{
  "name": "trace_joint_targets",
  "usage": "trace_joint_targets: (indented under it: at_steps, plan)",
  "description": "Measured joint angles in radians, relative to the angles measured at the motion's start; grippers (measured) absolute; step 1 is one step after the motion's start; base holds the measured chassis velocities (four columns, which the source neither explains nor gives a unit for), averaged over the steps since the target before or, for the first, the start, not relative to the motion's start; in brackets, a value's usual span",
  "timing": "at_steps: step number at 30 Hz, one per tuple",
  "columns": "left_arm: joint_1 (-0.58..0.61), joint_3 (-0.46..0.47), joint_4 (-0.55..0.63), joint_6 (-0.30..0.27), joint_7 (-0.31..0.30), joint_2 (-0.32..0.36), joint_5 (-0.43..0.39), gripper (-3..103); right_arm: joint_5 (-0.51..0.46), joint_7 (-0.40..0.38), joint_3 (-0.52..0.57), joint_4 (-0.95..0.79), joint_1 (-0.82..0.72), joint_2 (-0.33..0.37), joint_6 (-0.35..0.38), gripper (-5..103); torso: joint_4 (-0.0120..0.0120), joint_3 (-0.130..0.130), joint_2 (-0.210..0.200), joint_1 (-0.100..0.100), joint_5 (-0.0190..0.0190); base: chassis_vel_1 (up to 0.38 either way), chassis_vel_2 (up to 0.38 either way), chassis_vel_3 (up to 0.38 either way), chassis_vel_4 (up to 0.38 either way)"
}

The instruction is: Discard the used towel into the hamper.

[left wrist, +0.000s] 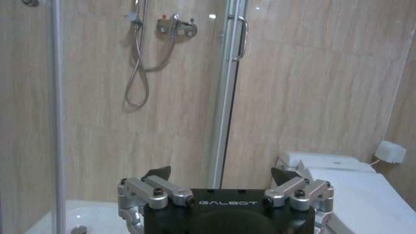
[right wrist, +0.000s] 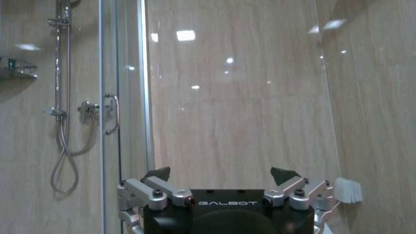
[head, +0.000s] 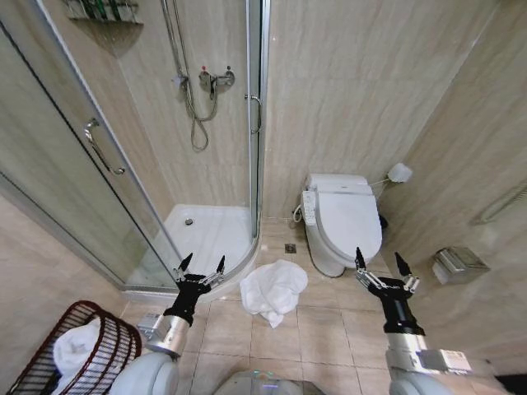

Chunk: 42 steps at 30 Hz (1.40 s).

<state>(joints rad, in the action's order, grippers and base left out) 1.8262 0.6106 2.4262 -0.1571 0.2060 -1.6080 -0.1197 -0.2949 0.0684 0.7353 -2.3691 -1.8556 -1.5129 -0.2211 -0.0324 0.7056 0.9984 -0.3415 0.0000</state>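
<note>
A crumpled white towel [head: 273, 291] lies on the tiled floor between the shower tray and the toilet. The hamper [head: 37, 369], a dark reddish-brown ribbed basket, stands at the lower left and holds a white cloth [head: 76, 344]. My left gripper [head: 202, 265] hangs open above the floor, just left of the towel and apart from it. My right gripper [head: 380, 262] is open too, raised to the right of the towel in front of the toilet. Each wrist view shows its own gripper, left [left wrist: 221, 172] and right [right wrist: 221, 172], open with nothing between the fingers.
A glass shower enclosure [head: 123, 189] with a white curved tray [head: 206, 230] fills the left. A white toilet [head: 342, 218] stands against the back wall. A metal paper holder [head: 459, 263] and a rail [head: 502, 202] are on the right wall. Tiled floor lies around the towel.
</note>
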Motion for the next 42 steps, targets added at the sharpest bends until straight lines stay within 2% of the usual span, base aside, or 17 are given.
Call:
trace_joint_targets:
  at_steps: [42]
  plan:
    - [0.0,0.0,0.0,0.0,0.0,0.0,0.0,100,0.0,0.0,0.0,0.0,0.0,0.0,0.0,100,0.0,-0.109,-0.194,0.085,0.0,0.0,0.0,0.0,0.0]
